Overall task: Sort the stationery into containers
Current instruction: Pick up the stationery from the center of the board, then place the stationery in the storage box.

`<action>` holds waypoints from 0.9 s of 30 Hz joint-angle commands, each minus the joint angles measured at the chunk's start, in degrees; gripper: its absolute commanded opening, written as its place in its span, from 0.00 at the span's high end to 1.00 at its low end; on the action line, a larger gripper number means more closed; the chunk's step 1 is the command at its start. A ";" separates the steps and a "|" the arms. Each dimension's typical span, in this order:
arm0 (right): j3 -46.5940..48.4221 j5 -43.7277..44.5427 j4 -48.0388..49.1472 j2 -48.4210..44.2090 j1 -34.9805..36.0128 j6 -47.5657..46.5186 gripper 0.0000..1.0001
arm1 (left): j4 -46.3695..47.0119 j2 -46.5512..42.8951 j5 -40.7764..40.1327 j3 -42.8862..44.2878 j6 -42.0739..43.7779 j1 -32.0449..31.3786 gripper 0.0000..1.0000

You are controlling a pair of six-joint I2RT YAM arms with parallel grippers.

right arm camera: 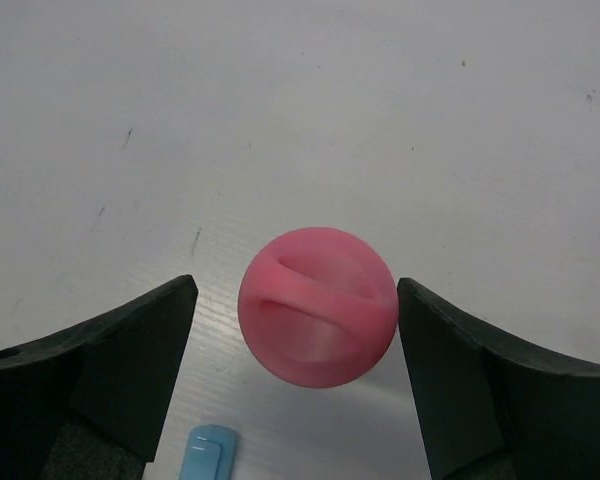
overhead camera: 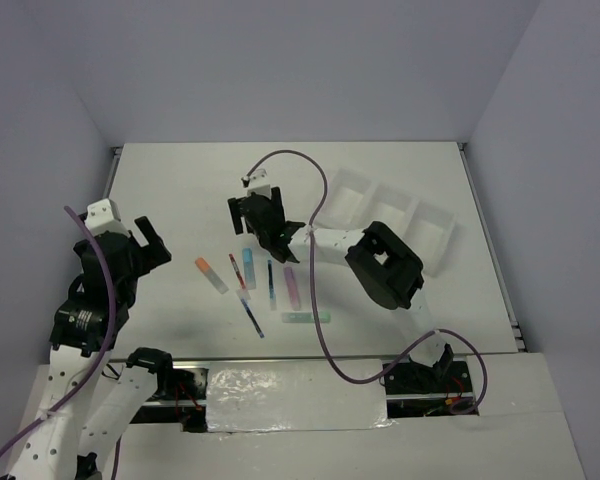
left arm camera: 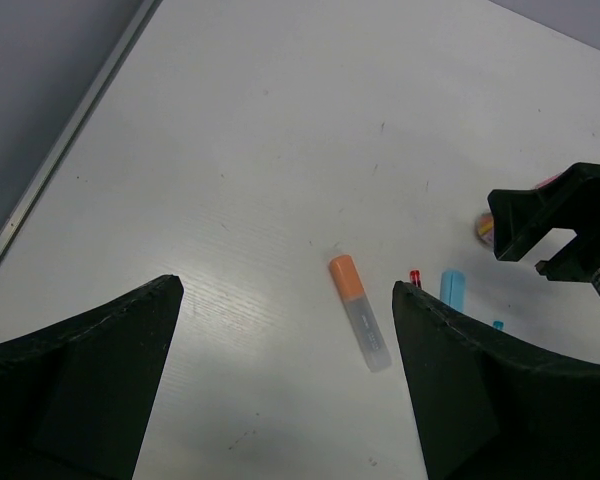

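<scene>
Standing upright mid-table, pink-capped cylinder (right arm camera: 318,305) sits between parted jaws of right gripper (overhead camera: 261,219), not clamped. Tray (overhead camera: 345,180) far right, three compartments look bare: nothing sorted yet. Orange marker (overhead camera: 211,275), light-blue marker (overhead camera: 248,268), purple marker (overhead camera: 290,286), green marker (overhead camera: 307,316), red pen (overhead camera: 237,270) lie on near side. Left gripper (left arm camera: 288,288) parted, holding nothing. Route to tray looks unobstructed.

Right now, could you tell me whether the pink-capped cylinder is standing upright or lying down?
Upright, it seems: the right wrist view looks down on its round pink cap, body hidden beneath, inside the open right gripper.
</scene>
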 commanded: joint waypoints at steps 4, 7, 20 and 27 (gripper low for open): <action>6.23 -1.13 -4.65 1.87 -0.62 2.59 0.36 | 2.66 0.15 1.28 -0.44 1.21 0.35 0.01; 6.16 -2.97 -6.15 1.79 -1.32 2.94 0.65 | 2.75 0.15 1.36 -0.44 1.30 0.35 0.01; 15.66 -29.85 -42.99 -15.08 -24.30 7.86 1.00 | 3.01 -0.64 2.16 -0.61 1.56 0.35 0.01; 15.79 -50.86 -46.40 -16.86 -40.51 5.93 1.00 | 3.10 -0.20 2.60 -0.61 1.56 0.35 0.01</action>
